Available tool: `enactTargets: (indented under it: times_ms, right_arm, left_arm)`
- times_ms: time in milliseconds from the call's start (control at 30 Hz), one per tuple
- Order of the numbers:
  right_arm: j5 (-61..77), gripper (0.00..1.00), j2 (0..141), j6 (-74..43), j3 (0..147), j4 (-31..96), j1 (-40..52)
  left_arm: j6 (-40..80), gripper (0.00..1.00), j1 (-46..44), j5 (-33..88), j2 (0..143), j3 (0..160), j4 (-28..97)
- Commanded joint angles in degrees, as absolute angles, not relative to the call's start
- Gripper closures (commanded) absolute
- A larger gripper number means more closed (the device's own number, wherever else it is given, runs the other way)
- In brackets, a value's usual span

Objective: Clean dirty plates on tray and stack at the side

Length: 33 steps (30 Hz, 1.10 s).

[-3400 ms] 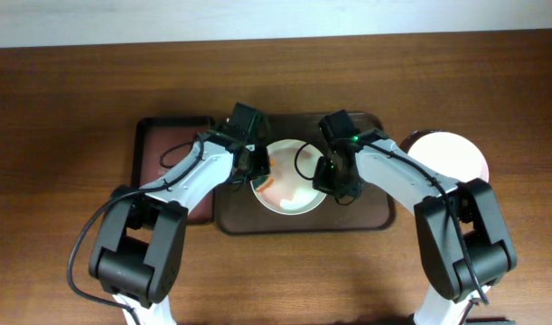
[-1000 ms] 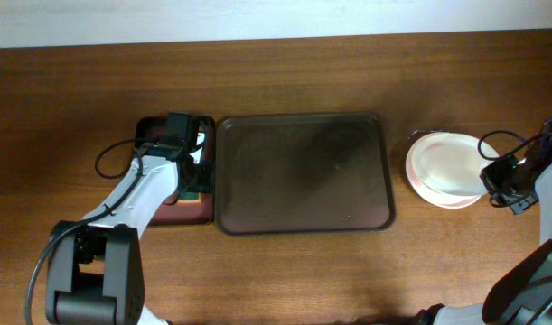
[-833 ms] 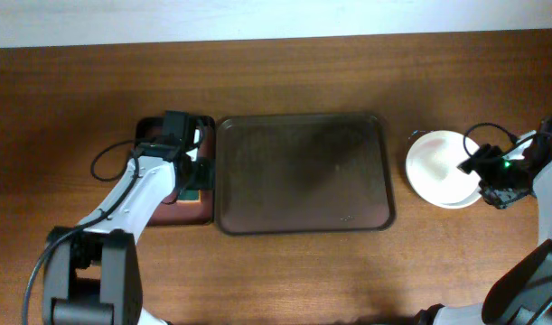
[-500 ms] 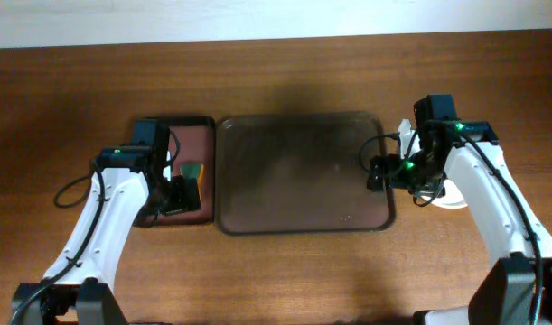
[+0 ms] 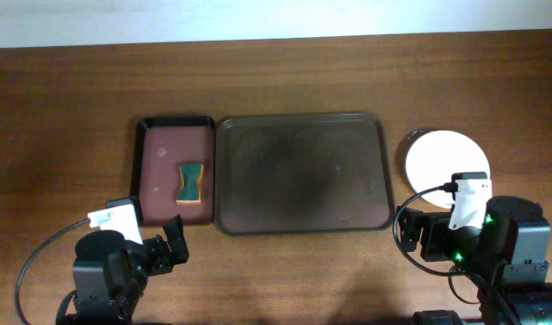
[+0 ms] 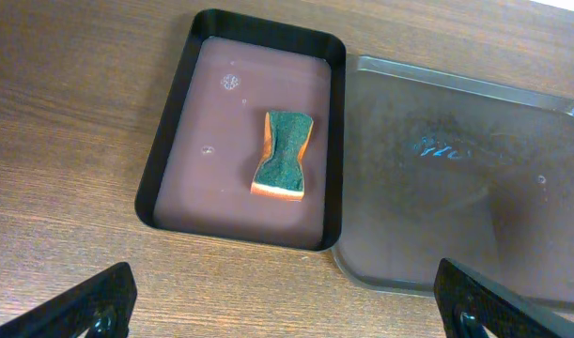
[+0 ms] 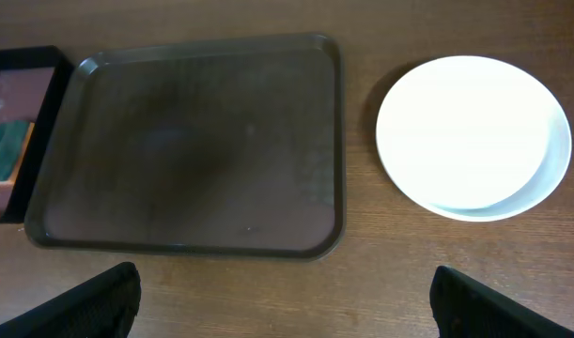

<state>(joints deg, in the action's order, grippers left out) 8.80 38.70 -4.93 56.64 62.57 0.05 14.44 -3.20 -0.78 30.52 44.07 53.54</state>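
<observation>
**Plates point(image 5: 446, 160): white stack on the table point(image 5: 77, 108), right of the tray point(image 5: 303, 171)**

Nearest me, both arms sit at the near table edge. On the left gripper point(image 6: 285, 308), the wrist view puts its two fingers point(image 6: 89, 305) at the bottom corners. They are spread wide, with only wood and the trays' near edges between them. The right gripper point(image 7: 285, 305) reads the same, fingers far apart and gripping nothing. Overhead, the left one lies in front of the basin point(image 5: 158, 135) and the right one in front of the plates. Neither touches anything.

Next out is the wide dark tray at table centre, lying flat, with faint smears and specks on its surface. Just beside its left edge is the smaller black basin, which has a reddish-brown floor. A sponge point(image 5: 193, 181), green on top and orange at the sides, lies in it toward the tray side.

Right of the tray, a strip of wood apart, the plates rest on the table, clean white. The right wrist view shows a second rim line at lower right. I cannot tell how many are stacked.

Farthest is a pale wall strip point(image 5: 257, 18).
</observation>
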Motion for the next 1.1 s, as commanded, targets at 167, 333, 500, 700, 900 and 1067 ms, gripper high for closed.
enactTargets:
  times_ms: [167, 333, 500, 700, 900, 1067]
  right_arm:
    - [5.10, 0.01, 37.98, -1.89, 56.07, 61.34, 0.12]
    - [5.34, 0.01, 14.63, -0.64, 35.14, 34.22, 3.53]
    - [5.32, 0.01, 0.19, -0.67, 12.78, 8.45, 3.53]
    - [-0.73, 0.01, 0.19, 1.72, 0.32, -7.64, 3.64]
    - [-0.51, 0.01, 0.19, 2.76, 0.32, 4.69, 3.68]
    - [-0.51, 0.01, 0.19, 2.76, 0.32, 4.69, 3.68]
  left_arm:
    - [14.74, 0.01, -2.98, -0.36, 30.24, 43.83, 53.65]
    - [14.74, 0.01, -2.98, -0.36, 30.24, 43.83, 53.65]
    - [14.74, 0.01, -2.98, -0.36, 30.24, 43.83, 53.65]
    - [14.74, 0.01, -2.98, -0.36, 30.26, 43.83, 53.65]
    - [14.74, 0.01, -2.98, -0.36, 30.24, 43.83, 53.65]
    - [14.74, 0.01, -2.98, -0.36, 30.24, 43.83, 53.65]
